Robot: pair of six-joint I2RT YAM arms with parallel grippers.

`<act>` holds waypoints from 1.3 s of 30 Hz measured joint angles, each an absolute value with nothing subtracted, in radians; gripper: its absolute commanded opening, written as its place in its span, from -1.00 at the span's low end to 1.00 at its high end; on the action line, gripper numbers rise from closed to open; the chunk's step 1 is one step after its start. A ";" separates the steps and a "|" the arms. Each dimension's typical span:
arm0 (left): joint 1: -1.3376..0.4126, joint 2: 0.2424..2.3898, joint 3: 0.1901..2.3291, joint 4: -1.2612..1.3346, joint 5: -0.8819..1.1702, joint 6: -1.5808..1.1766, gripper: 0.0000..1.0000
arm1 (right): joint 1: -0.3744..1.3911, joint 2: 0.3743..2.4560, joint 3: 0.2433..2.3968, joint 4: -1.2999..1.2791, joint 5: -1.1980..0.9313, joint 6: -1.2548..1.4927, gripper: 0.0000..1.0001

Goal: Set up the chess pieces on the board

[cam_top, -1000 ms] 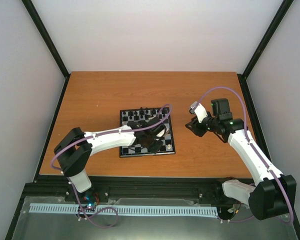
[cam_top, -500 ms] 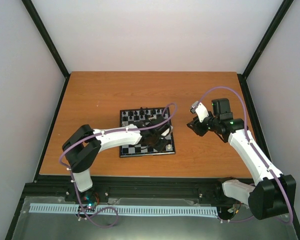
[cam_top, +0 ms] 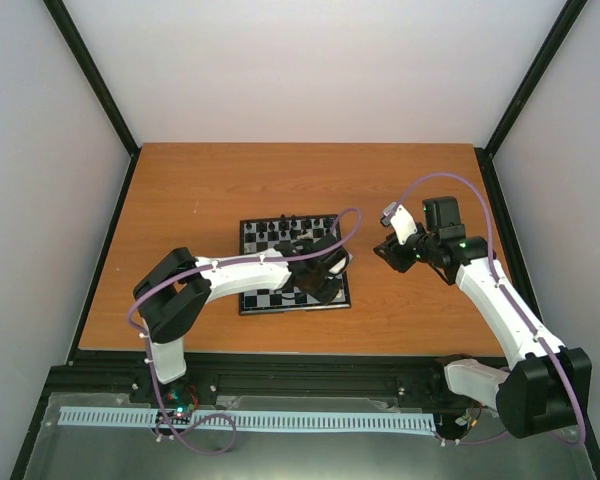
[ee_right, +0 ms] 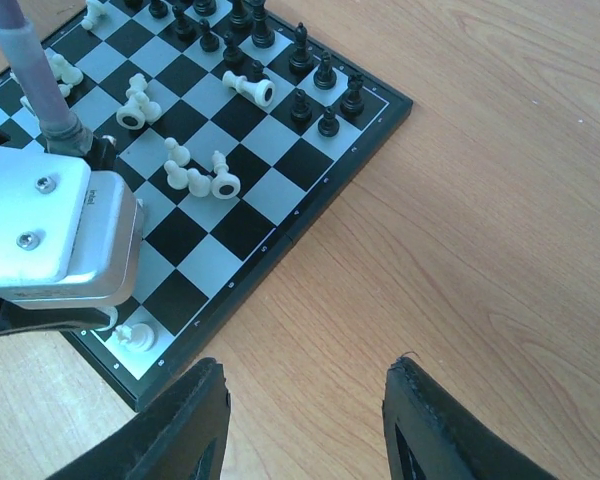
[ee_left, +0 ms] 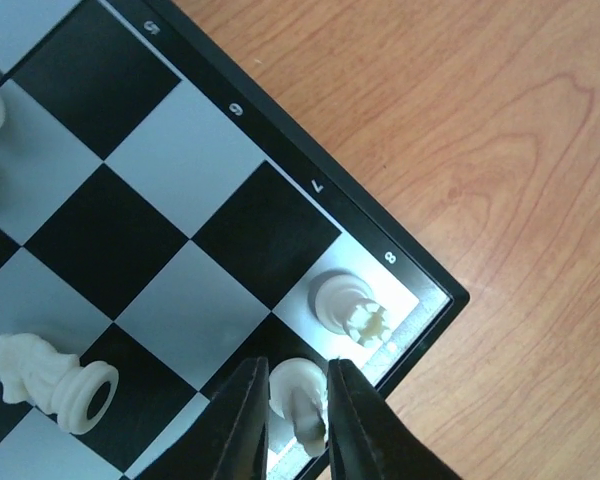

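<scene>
On an orange-brown wood-grain table [cam_top: 230, 180], boxed in by plain white walls [cam_top: 310, 70] and black frame posts [cam_top: 92, 75], the left fingers [ee_left: 242, 430] were opening around a cream chess piece [ee_left: 296, 388] at the corner of the board [cam_top: 263, 298]. A cream rook [ee_left: 348, 303] stood just beyond their tips. The rim [ee_left: 280, 150] beside them read 5, 6, 7, 8. The right fingers [ee_right: 195, 425], spread wide, hung over bare table just off the board's corner.
</scene>
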State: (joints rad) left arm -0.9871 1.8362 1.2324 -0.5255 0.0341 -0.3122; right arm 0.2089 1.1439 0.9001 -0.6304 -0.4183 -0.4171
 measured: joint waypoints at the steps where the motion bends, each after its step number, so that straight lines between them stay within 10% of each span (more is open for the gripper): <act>1: -0.989 1.839 1.234 -0.526 0.033 -0.313 -0.48 | 0.209 1.146 0.900 -0.630 -0.418 -0.417 -0.14; 39: -1.001 1.843 1.241 -0.574 -0.034 -0.313 -0.45 | 0.209 1.161 0.900 -0.632 -0.422 -0.418 -0.14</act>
